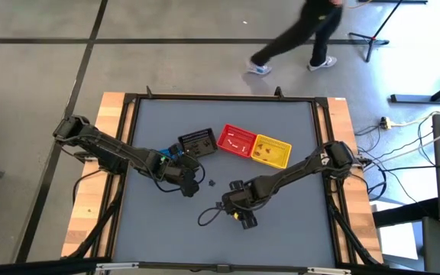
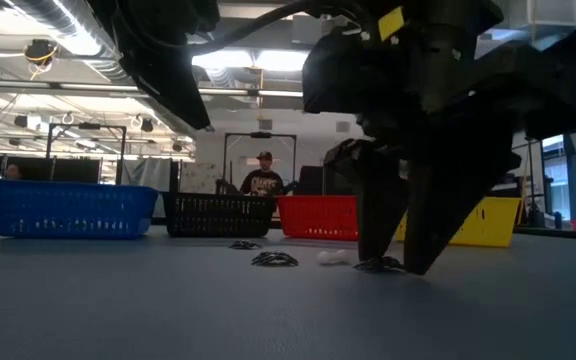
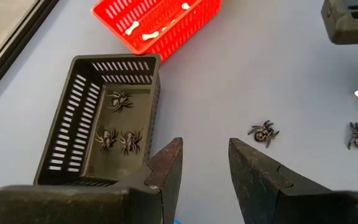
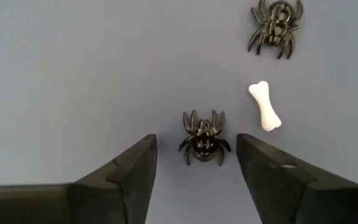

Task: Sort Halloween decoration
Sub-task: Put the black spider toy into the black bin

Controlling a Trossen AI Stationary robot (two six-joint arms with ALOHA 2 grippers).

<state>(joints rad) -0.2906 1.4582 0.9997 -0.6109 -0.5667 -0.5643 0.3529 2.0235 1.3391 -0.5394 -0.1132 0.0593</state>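
Down on the grey table [image 4: 73, 62], the right gripper [image 4: 196, 163] stands spread around a small black plastic spider [image 4: 204, 138], light, stiff and skittish, best pinched across its round body, not its thin legs.

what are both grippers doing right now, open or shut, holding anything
Left gripper: open, holding nothing, beside the black basket.
Right gripper: open, holding nothing, fingers either side of a black spider on the table.
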